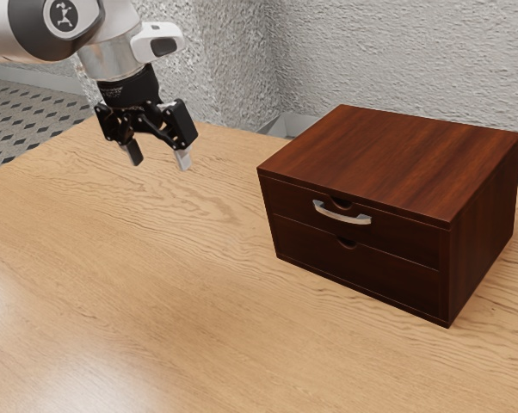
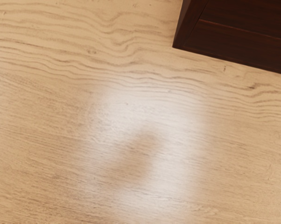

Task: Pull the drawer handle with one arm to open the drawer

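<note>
- Drawer handle (image 1: 342,214): a curved silver bar on the front of the top drawer (image 1: 388,228). It lies well apart from the jaws, off toward the exterior view's right and lower than they hang.
- Floor (image 1: 18,112): patterned tiles show past the counter's far edge at the exterior view's left.
- Arm (image 1: 113,39): it comes in from the upper left, white and grey, with a black hand pointing down.
- Jaws: open, the 2 fingers (image 1: 183,160) spread wide with nothing between them. They hang in the air above the counter and touch nothing.
- Counter (image 1: 156,284): pale wood with a wavy grain. In the wrist view the counter (image 2: 61,93) carries a bright sheen with a soft dark shadow (image 2: 136,158) inside it.
- Cabinet (image 1: 397,159): a dark red-brown wooden box that stands on the counter at the exterior view's right, its front turned toward the left and the near edge. The wrist view catches 1 lower corner of the cabinet (image 2: 234,32), resting on the wood.
- Top drawer: shut, its front flush with the cabinet face.
- Lower drawer (image 1: 388,274): also flush, with a small half-round notch at its upper edge just below the handle.
- Wall (image 1: 397,52): rough grey, behind the cabinet.
</note>
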Controlling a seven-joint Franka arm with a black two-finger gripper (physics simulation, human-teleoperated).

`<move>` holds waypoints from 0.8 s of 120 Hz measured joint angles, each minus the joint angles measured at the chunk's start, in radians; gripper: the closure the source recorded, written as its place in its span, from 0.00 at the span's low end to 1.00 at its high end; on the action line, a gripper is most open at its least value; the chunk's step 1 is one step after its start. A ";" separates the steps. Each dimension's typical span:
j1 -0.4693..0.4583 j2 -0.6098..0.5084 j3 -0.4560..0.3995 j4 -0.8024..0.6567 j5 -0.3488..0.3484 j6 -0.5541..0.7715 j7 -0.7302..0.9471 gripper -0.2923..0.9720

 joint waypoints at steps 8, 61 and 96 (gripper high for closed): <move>0.000 -0.001 0.000 -0.001 0.000 -0.001 -0.002 0.23; -0.088 0.102 -0.013 0.441 0.002 -0.046 -0.055 0.23; -0.132 0.083 -0.022 0.436 0.031 -0.071 -0.093 0.23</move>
